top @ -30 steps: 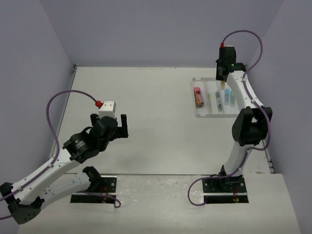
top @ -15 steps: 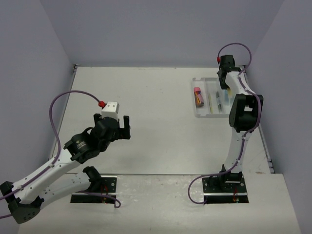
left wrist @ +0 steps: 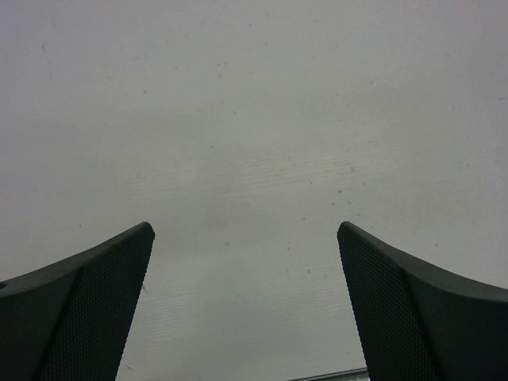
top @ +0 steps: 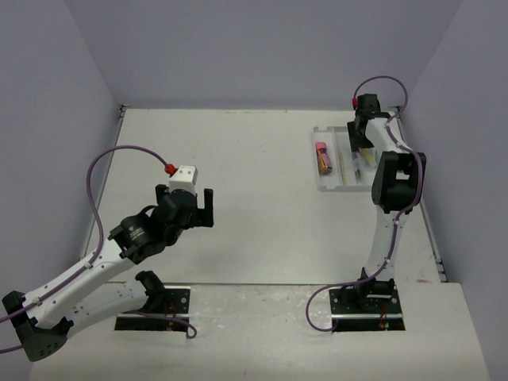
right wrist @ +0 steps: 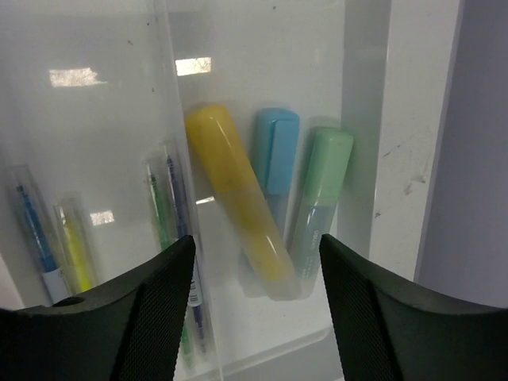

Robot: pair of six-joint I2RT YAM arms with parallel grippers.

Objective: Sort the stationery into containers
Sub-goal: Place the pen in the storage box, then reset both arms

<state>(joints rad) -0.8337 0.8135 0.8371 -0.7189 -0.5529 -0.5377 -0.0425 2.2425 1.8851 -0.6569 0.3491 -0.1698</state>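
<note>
Right arm folded lower over tray (top: pixel 333 185) since a second ago; left arm edged rightward.

Right claw (right wrist: pixel 254 270) apart, empty, above outer compartment.
- Contents: yellow marker (right wrist: pixel 238 198) lying tilted, blue marker (right wrist: pixel 275 151), mint-green marker (right wrist: pixel 325 182).
- Thin pens (right wrist: pixel 171 222) beyond divider.

Left claw (left wrist: pixel 246 234) apart over surface (top: pixel 238 159).

Markers likely light, stiff, slick; pinch mid-barrel. Compartment walls leave tight finger room.

arms (top: pixel 79 274): white links, black joints | cables (top: pixel 121 148): purple | end effector fingers (left wrist: pixel 79 317): black, mesh-textured

I can read no text, brand or number anywhere. Any print on the pink-capped tube (top: pixel 321 156), in the nine o'clock compartment of the tray (top: pixel 333 187), is too small to make out.
</note>
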